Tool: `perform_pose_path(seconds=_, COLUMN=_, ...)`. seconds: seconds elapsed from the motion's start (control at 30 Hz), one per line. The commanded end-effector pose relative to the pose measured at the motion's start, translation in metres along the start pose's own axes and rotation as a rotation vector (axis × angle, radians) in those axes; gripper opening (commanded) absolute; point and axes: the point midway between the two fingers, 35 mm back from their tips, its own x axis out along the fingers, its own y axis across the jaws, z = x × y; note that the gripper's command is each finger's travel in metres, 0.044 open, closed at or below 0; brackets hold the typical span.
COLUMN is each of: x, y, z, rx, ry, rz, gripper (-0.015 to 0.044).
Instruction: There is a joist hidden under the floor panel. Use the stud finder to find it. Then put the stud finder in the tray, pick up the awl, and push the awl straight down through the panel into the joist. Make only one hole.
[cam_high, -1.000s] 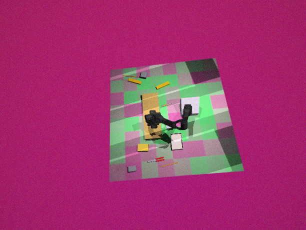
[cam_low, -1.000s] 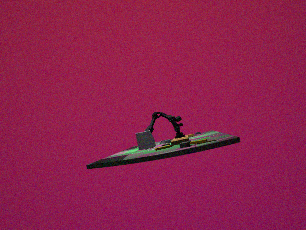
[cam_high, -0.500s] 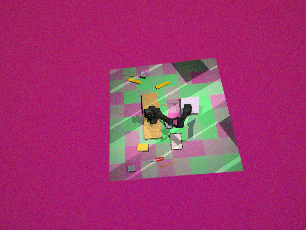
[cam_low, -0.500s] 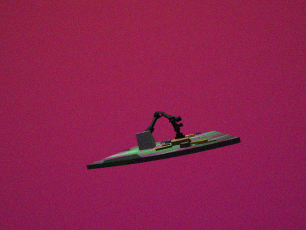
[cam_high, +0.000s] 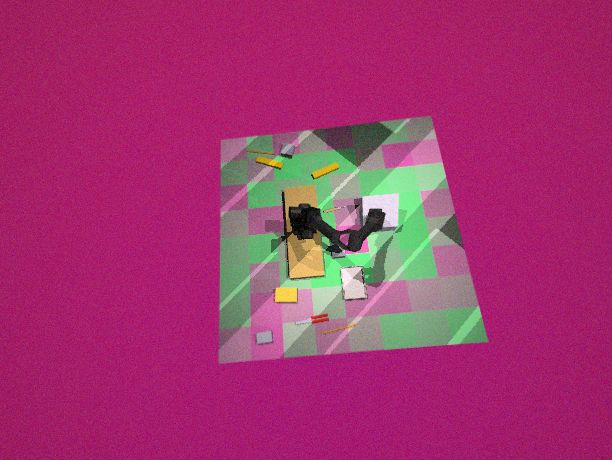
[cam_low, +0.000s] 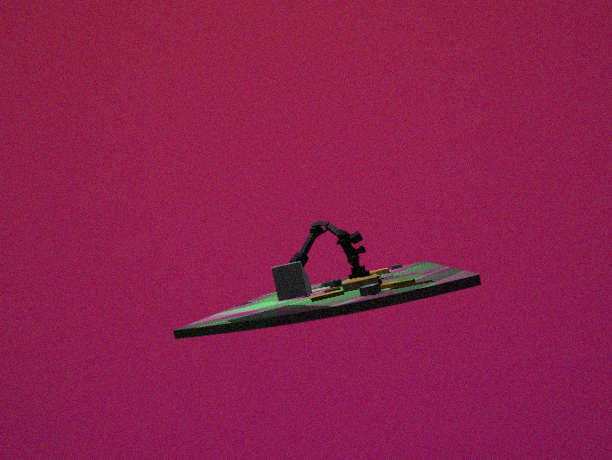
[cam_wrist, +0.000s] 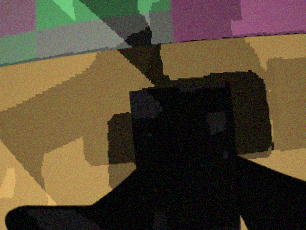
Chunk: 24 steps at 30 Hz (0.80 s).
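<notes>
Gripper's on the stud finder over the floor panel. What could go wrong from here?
1. The gripper hides the dark stud finder from above, so any slip goes unseen.
2. The awl lies close beside the tan floor panel; the arm could knock it.
3. The tray is small; the drop may miss.

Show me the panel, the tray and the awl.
panel (cam_high: 305, 262), top view, its bare lower end.
tray (cam_high: 353, 283), top view, its floor.
awl (cam_high: 334, 210), top view, its handle.
</notes>
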Motion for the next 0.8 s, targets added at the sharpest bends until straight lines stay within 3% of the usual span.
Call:
perform_pose_path(seconds=0.0, x=0.001, y=-0.015, z=0.001, rx=0.003, ry=0.001, rz=-0.002, gripper=0.0)
perform_pose_path(seconds=0.77, x=0.0, y=-0.086, z=0.0, rx=0.001, ry=0.0, rz=-0.005, gripper=0.0)
